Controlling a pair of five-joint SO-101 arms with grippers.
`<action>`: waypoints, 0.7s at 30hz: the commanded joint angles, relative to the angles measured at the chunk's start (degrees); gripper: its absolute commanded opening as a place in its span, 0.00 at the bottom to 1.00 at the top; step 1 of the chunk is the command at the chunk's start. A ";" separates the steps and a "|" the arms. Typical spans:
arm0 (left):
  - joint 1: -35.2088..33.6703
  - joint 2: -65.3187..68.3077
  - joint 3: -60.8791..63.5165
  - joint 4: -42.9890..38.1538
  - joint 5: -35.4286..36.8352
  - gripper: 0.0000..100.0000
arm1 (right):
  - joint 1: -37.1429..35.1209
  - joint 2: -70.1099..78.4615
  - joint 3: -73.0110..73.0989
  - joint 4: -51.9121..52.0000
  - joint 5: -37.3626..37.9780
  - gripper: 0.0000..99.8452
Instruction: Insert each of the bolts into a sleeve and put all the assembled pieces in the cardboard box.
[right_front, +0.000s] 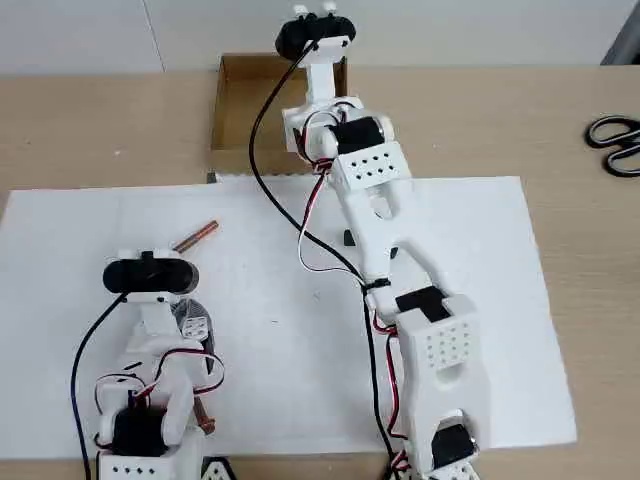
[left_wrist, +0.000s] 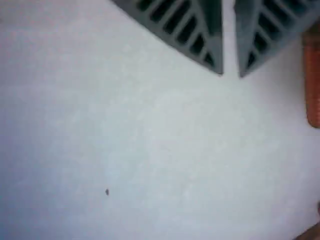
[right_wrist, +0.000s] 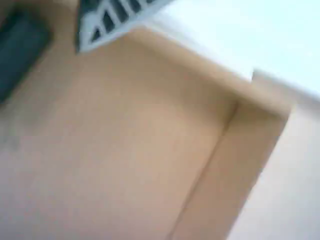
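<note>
L gripper: dark grey ribbed fingers almost together, only a thin slit btw the tips, nothing in it. It hangs over the white paper sheet. A copper-coloured threaded piece lies just beside one finger, not gripped.

R gripper is over the brown cardboard box at the far side of the wooden table. One ribbed finger shows above the box floor. Can't tell how far open it is, or if it holds anything.

A slim copper-coloured rod lies on the sheet near the L arm, well apart from the box. L arm is folded back close to its base; R arm is stretched long across the sheet to the box.
</note>
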 joint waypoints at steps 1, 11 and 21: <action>-0.09 -0.53 -0.13 -1.23 0.18 0.01 | -0.31 -4.97 -2.90 6.37 0.53 0.09; -0.09 -0.53 -0.13 -1.23 0.18 0.01 | 0.04 -3.56 -2.90 28.35 3.52 0.10; -0.09 -0.53 -0.13 -1.23 0.18 0.01 | 3.21 -3.38 -2.90 32.31 20.66 0.10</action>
